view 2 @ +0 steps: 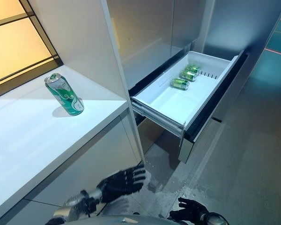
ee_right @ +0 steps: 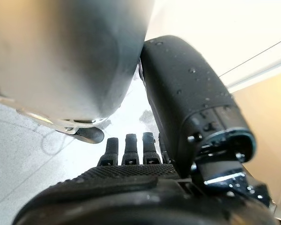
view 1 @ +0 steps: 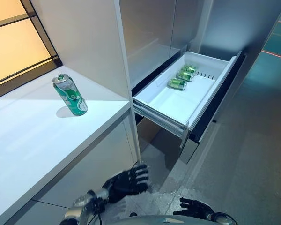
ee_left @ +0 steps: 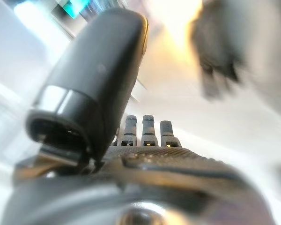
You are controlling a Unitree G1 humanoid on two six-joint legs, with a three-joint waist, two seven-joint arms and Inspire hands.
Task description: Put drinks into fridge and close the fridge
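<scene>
A green can (view 1: 70, 94) stands upright on the white counter (view 1: 33, 140) at the left. The fridge drawer (view 1: 175, 101) is pulled open at the middle right, with green cans (view 1: 182, 77) lying at its far end. My left hand (view 1: 126, 182) is low in front of the counter, below the can, open and empty, fingers straight in the left wrist view (ee_left: 145, 133). My right hand (view 1: 194, 207) is low at the bottom edge, open and empty, and it shows in the right wrist view (ee_right: 131, 150).
A white upright panel (view 1: 126, 79) stands between the counter and the fridge. The fridge's grey doors (view 1: 154, 33) rise behind the drawer. Grey floor (view 1: 253, 154) spreads to the right of the drawer. A window (view 1: 14, 42) lies behind the counter.
</scene>
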